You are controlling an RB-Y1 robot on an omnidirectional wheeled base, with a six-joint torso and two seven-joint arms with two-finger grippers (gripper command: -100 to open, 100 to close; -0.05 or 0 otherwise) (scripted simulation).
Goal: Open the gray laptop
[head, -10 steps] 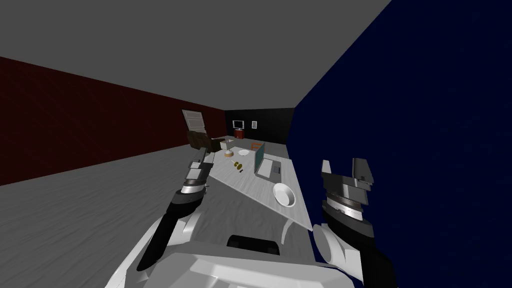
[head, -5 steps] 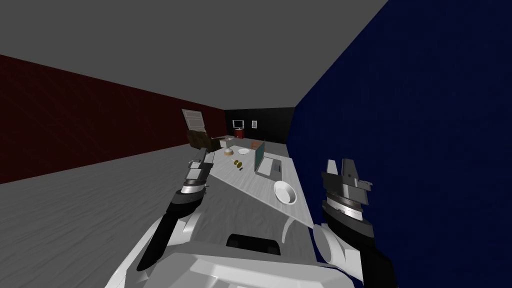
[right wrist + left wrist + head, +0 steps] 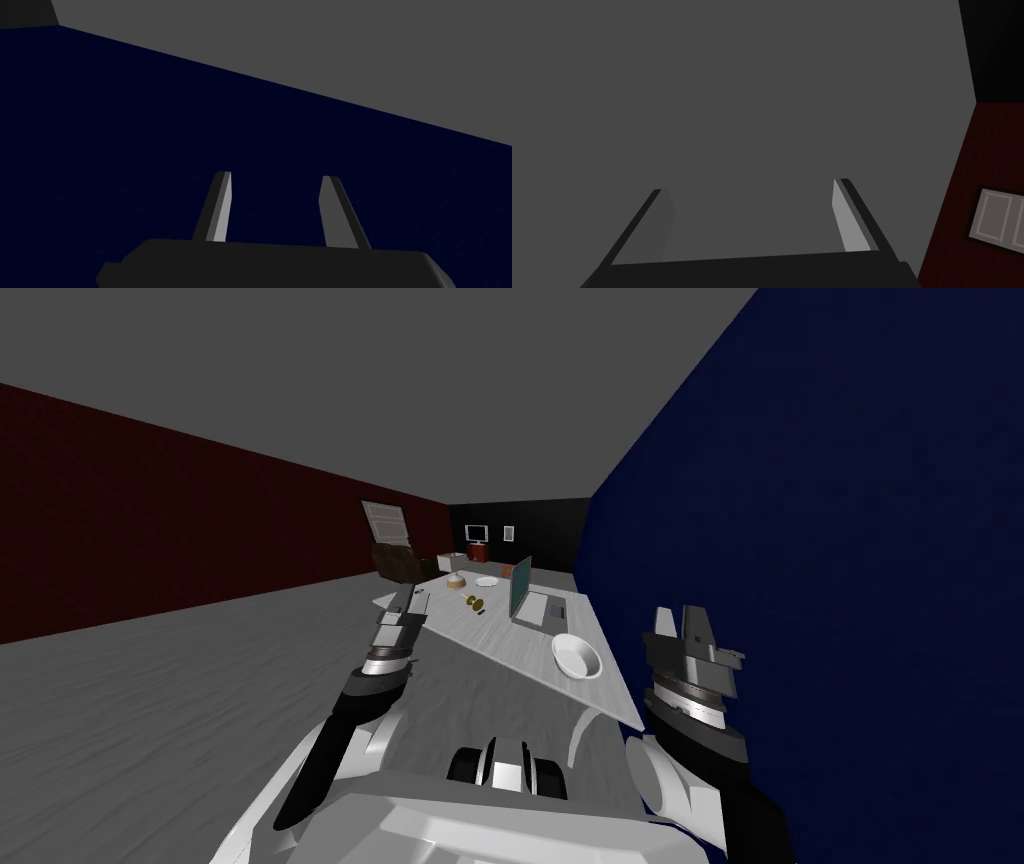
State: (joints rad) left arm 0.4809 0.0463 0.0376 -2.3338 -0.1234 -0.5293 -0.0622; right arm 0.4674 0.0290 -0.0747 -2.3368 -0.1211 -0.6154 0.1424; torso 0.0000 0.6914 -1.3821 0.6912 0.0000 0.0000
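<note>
Long pale worktop (image 3: 500, 646) against blue wall; gray laptop (image 3: 540, 610) mid-worktop, lid upright, beyond white bowl (image 3: 577, 655). Left pincer (image 3: 410, 600) wide, right pincer (image 3: 680, 624) narrower, both empty, held up, likely because laptop out of reach.

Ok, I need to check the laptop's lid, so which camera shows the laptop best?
The head view: the laptop sits on the table beyond the white bowl, its lid already standing up. Both wrist cameras point away from the table, at walls and ceiling.
</note>
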